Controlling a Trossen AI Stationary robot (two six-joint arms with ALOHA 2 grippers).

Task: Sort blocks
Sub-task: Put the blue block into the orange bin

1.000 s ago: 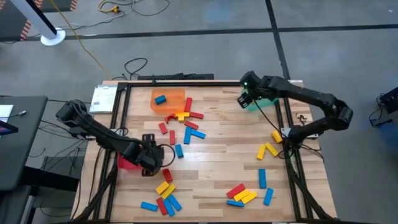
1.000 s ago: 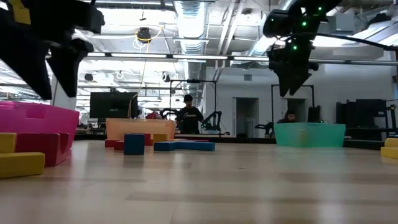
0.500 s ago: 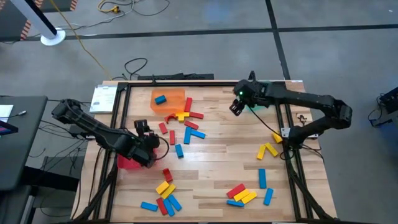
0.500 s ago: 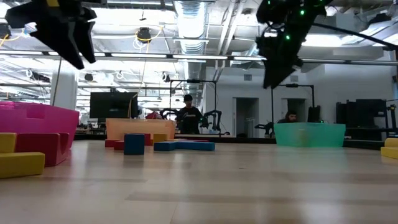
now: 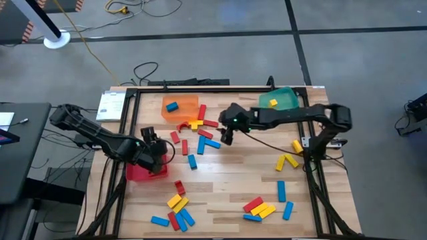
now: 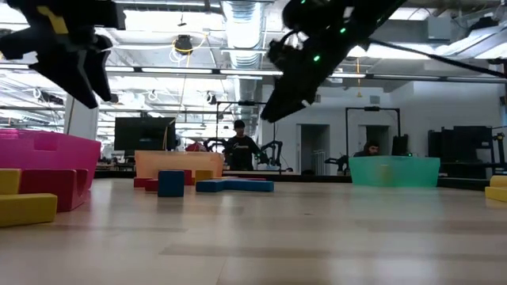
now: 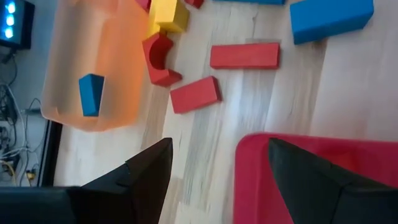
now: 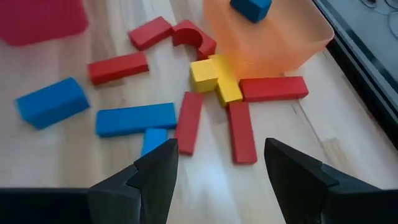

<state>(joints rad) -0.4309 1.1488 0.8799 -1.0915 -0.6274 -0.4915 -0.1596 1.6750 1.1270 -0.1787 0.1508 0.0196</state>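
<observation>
Hovering wide open, empty, right gripper (image 5: 227,133) above blocks (image 5: 200,133), left gripper (image 5: 152,152) prob. empty too

The left gripper (image 5: 152,148) is hanging over the red bin (image 5: 137,174) and hiding most of it in the high view. In the left wrist view the red bin (image 7: 323,180) is running off the picture's edge, and so is a blue block (image 7: 328,17). The orange bin (image 8: 273,38) is getting cut off in the right wrist view. In the low view the yellow block (image 6: 498,188) is showing only partly, and a far-off person (image 6: 238,147) is looking too small to make out.
</observation>
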